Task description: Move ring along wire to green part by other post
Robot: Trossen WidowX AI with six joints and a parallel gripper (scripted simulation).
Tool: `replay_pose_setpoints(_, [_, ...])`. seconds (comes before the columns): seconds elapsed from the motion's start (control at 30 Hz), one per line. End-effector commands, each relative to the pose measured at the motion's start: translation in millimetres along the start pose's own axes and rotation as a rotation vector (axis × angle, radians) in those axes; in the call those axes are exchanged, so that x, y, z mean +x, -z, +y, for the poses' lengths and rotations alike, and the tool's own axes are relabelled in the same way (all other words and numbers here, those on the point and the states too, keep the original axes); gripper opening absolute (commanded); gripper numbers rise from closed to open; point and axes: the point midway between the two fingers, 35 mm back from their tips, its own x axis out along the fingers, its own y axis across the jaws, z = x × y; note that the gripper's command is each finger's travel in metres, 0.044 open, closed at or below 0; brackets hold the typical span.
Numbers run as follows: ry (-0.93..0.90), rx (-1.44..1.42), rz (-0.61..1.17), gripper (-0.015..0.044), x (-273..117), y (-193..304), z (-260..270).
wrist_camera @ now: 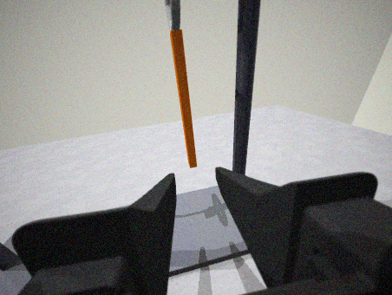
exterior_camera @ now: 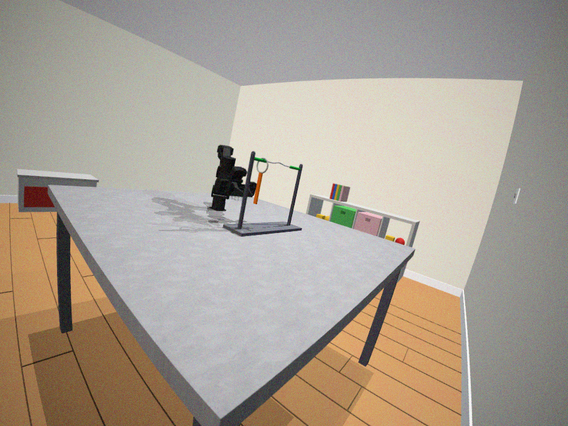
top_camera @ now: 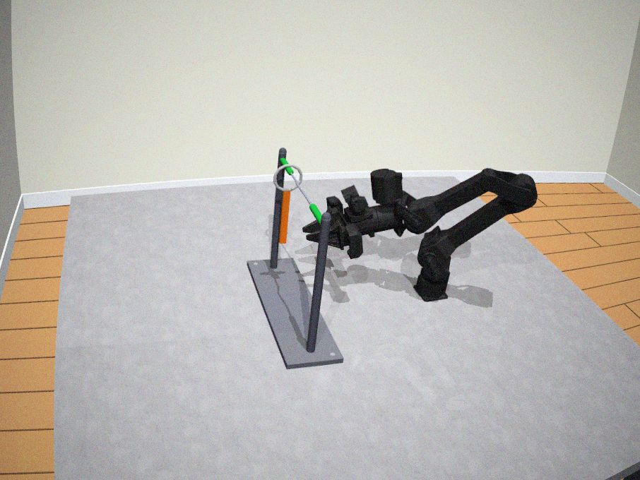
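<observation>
The ring (top_camera: 275, 178) (exterior_camera: 268, 166) hangs around the green part (top_camera: 283, 162) (exterior_camera: 256, 158) beside the far post (top_camera: 275, 232) (exterior_camera: 246, 192) (wrist_camera: 245, 87) of the top view. Its orange handle (top_camera: 284, 217) (exterior_camera: 258, 188) (wrist_camera: 184, 95) hangs down beside that post. My gripper (top_camera: 304, 233) (wrist_camera: 195, 175) is part-way open with nothing between its fingers. It points toward the handle from the arm's side. In the wrist view the handle's lower end is beyond and just above the fingertip gap. The ring is mostly cut off there.
The thin grey wire (top_camera: 304, 193) (exterior_camera: 280, 163) runs to the other green part (top_camera: 316, 213) (exterior_camera: 294, 167) at the other post (top_camera: 318, 289) (exterior_camera: 294, 197). Both posts stand on a grey base plate (top_camera: 315, 356) (exterior_camera: 270, 228). The gripper body partly overlaps the near post in the top view.
</observation>
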Motion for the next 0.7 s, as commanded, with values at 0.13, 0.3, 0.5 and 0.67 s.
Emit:
replay_pose_setpoints(0.13, [-0.055,-0.046,-0.026,0.016,6.0,-7.5,-4.4])
replay_pose_setpoints(0.3, [-0.055,-0.046,-0.026,0.016,9.1,-8.5,-4.7])
replay_pose_setpoints(0.5, [-0.055,-0.046,-0.026,0.016,17.0,-10.4,-5.3])
replay_pose_setpoints(0.67, [-0.055,-0.046,-0.027,0.016,24.0,-11.7,-5.5])
